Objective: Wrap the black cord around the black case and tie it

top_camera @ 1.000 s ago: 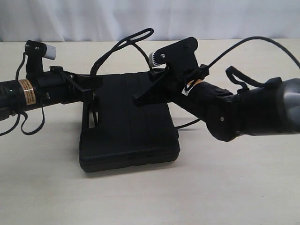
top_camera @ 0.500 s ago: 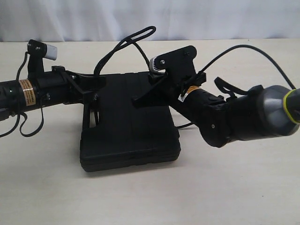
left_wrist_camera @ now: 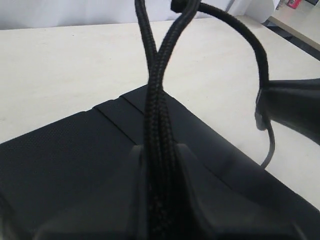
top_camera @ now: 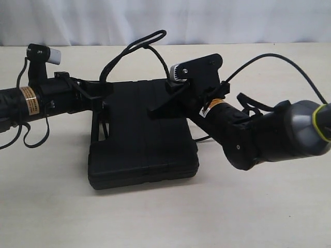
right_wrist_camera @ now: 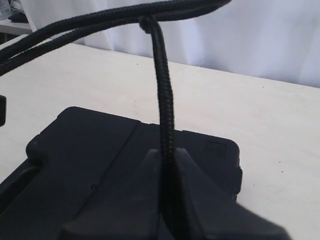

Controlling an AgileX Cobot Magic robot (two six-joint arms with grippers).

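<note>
The black case (top_camera: 142, 139) lies flat on the table between my two arms. The black cord (top_camera: 139, 44) arches in a loop above the case's far edge. My left gripper (top_camera: 106, 88) hovers over the case's left side, shut on two strands of the cord (left_wrist_camera: 159, 100) that run up from its jaws (left_wrist_camera: 160, 155). Over the case's far right part, my right gripper (top_camera: 166, 85) is shut on a single strand (right_wrist_camera: 162, 90), which rises from the jaws (right_wrist_camera: 167, 160) to a knot on the doubled cord overhead. The case (right_wrist_camera: 100, 145) lies just under both grippers.
The case rests on a pale tabletop (top_camera: 248, 206) with a white curtain (top_camera: 232, 20) behind. A thick smooth arm cable (top_camera: 289, 59) arcs over my right arm, and loose cables (top_camera: 31, 134) hang under my left arm.
My right arm has shifted slightly to the right, its wrist turning a little. The cord loop barely moved. Both grips on the cord are unchanged.
</note>
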